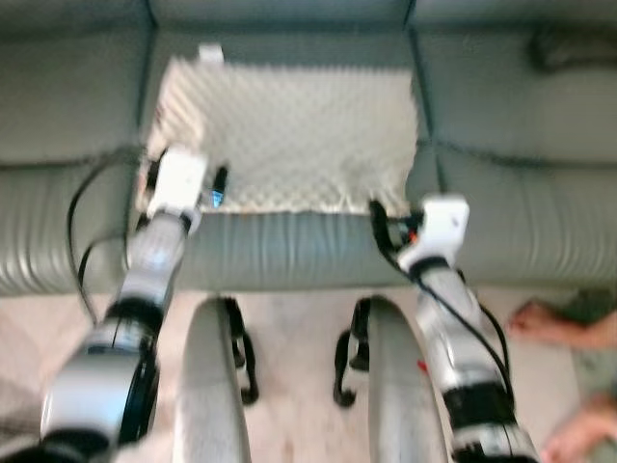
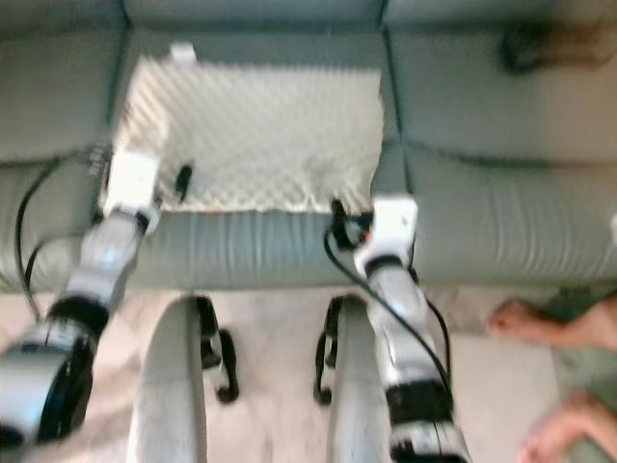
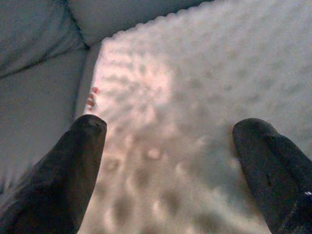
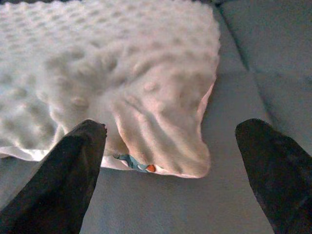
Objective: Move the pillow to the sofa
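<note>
1. On the grey-green sofa [image 1: 540, 222] seat lies the pillow [image 1: 289, 135], a bumpy white thing, flat in the middle with its back edge near the backrest.
2. Left gripper [image 3: 170, 146] hovers over the pillow's front left corner, fingers spread wide, nothing between them.
3. Right gripper [image 4: 170, 146] sits just off the front right corner, also spread wide and empty.
4. A person's bare feet [image 1: 549, 323] are on the floor to the robot's right.
5. Looks like the release step to me, pillow's basically delivered. Next move I'd guess is pulling both arms straight back without snagging those corners.
</note>
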Controlling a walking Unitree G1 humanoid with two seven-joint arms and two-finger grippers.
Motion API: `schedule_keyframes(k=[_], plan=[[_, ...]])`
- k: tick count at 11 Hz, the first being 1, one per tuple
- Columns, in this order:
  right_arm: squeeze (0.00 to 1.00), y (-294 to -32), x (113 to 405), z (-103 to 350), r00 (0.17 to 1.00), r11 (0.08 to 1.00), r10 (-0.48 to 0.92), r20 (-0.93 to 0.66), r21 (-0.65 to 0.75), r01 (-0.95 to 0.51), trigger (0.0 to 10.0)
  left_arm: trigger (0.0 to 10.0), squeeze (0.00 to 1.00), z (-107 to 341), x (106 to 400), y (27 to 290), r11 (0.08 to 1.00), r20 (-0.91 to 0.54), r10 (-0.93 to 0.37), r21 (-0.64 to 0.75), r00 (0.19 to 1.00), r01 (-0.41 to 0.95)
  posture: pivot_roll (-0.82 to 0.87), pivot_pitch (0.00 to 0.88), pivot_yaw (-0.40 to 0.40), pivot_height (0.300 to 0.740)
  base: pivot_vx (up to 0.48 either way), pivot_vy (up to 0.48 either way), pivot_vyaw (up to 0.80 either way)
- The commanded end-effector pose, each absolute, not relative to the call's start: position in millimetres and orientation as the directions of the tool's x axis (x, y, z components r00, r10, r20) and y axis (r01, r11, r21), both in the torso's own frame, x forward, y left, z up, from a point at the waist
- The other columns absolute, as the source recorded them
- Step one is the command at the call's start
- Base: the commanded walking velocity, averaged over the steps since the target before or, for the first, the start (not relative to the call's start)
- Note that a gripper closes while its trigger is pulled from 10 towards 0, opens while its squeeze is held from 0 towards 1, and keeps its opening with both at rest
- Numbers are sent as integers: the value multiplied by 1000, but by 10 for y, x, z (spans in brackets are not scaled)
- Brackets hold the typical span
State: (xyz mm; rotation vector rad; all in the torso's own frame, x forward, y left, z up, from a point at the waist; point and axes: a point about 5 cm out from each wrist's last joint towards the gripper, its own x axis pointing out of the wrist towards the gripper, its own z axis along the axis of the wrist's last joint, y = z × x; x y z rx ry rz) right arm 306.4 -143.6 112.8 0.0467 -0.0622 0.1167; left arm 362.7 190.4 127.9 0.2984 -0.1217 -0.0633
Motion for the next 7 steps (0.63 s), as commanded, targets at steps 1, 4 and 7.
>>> schedule_keyframes(k=[1,4,7], plan=[[1000,-1430,2935,1085,990,991,129,61,31,-131,10000,10000,1000,1173,3480,1920,975,137,-102,211,985,72,-56,132,-19,615,0,0,0],[1000,-1402,2746,956,985,974,171,-9,153,-168,10000,10000,1000,722,3026,1908,974,10,-193,127,981,190,-25,49,-35,615,0,0,0],[0,-1366,2716,961,975,960,220,-4,176,-216,10000,10000,0,586,2748,1997,990,-43,-136,43,990,137,-1,18,-65,630,0,0,0]])
